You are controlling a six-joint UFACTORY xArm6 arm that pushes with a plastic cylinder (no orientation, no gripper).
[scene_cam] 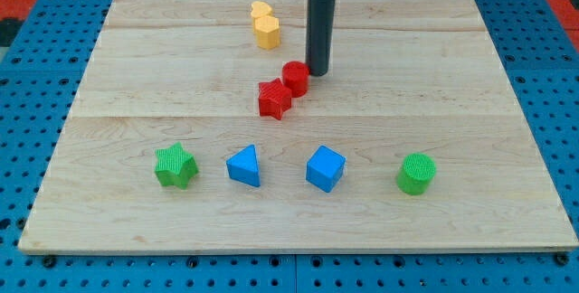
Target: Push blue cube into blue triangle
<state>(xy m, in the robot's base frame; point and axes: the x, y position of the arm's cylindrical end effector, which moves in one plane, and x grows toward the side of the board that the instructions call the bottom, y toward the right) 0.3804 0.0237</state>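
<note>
Reading the tabletop (507, 76) from the view's left: a green star (175, 165) sits at the left end of the lower row, then the blue triangle (244, 165), then the blue cube (325, 168), then a green cylinder (416, 174) at the right end. The triangle and cube are near each other but apart, with bare wood between them, and they lie on nearly the same line across the view.

Higher up, a yellow block (265, 25) stands near the view's top, left of centre. Below and to its right, a red star (274, 99) touches a red cylinder (295, 78). My tip (317, 72) rests just beside that red cylinder, on its right.

There is no gripper on this rig, so nothing opens or closes; I only have the rod, and it holds nothing.

What matters for my next move: the cube lies toward the view's bottom from my tip, almost straight down and only slightly right. To drive it into the triangle I judge I must push leftward, so my tip has to reach the cube's right face. That means travelling down past the cube on its right, between it and the green cylinder, not coming straight at its top edge, which would shove it toward the bottom.
</note>
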